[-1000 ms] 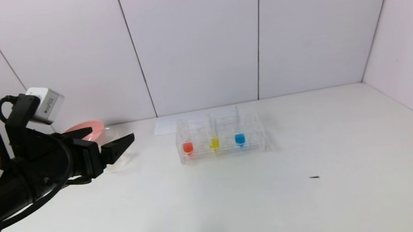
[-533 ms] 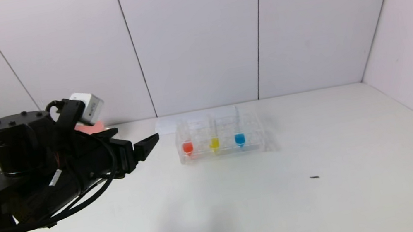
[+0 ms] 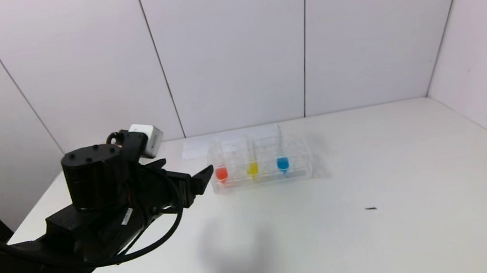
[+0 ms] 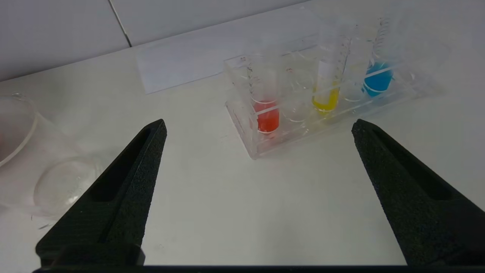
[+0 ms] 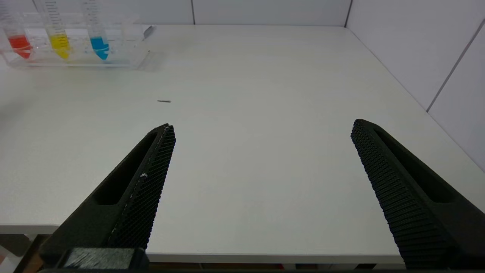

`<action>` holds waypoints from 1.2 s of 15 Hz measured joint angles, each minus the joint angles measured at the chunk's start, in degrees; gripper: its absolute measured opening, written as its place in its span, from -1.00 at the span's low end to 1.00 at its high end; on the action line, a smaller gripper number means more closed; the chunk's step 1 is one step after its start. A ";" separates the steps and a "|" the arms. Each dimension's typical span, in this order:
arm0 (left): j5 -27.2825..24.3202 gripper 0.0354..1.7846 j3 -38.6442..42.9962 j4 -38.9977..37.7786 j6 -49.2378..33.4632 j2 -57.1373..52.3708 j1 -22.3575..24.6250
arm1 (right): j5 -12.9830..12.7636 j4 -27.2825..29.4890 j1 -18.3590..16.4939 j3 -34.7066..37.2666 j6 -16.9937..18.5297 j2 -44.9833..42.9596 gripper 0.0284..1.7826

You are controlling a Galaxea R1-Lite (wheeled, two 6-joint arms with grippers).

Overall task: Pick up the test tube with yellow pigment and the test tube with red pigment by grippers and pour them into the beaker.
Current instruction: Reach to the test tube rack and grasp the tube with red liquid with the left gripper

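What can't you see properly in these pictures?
- Beaker: hidden in the head view behind the left arm; cut off by the edge in the left wrist view.
- Right tool: outside the head view; seen only in its own wrist view.
- Red tube: its top is cut off by the edge in the right wrist view.
- Dark speck: too small to identify.

spread jaws, red tube (image 4: 267, 118), rack (image 4: 248, 146)

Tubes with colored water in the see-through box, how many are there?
3, all standing upright in a row in the clear rack: the red tube nearest the left gripper, the yellow tube in the middle, and the blue tube farthest from it.
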 joint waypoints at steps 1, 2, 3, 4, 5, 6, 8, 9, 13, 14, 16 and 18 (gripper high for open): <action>0.27 0.92 0.00 -1.21 -0.02 1.22 -0.46 | 0.00 0.00 0.00 0.00 0.02 -0.01 0.91; 0.35 0.92 0.00 -2.45 -0.02 2.38 -0.77 | 0.00 0.00 0.00 0.00 0.02 -0.01 0.91; 0.44 0.92 -0.04 -3.46 -0.02 3.56 -0.99 | 0.00 0.00 0.00 0.00 0.02 -0.01 0.91; 0.74 0.92 -0.15 -4.62 -0.05 4.88 -1.02 | 0.00 0.00 0.00 0.00 0.00 -0.01 0.91; 1.43 0.92 -0.33 -5.75 0.00 6.12 -1.07 | 0.00 -0.02 0.00 0.00 0.02 0.00 0.91; 2.15 0.92 -0.65 -6.89 0.09 7.28 -1.10 | 0.00 0.00 0.00 0.00 0.02 0.00 0.91; 2.65 0.92 -1.60 -7.98 0.12 9.22 -1.13 | 0.00 0.00 0.00 0.00 0.02 0.00 0.91; 2.65 0.92 -2.29 -8.11 0.12 10.01 -1.13 | 0.00 0.00 0.00 0.00 0.02 -0.01 0.91; 2.65 0.92 -5.35 -8.11 0.15 12.76 -1.22 | 0.00 0.00 0.00 0.00 0.02 -0.01 0.91; 2.65 0.92 -6.12 -8.11 0.15 13.46 -1.22 | 0.00 0.00 0.00 0.00 0.02 0.00 0.91; 2.65 0.92 -7.95 -8.16 0.06 15.24 -1.22 | 0.00 0.00 0.00 0.02 0.02 -0.01 0.91; 2.72 0.92 -9.59 -8.24 0.04 17.01 -1.22 | 0.00 0.00 0.00 0.02 0.02 0.00 0.91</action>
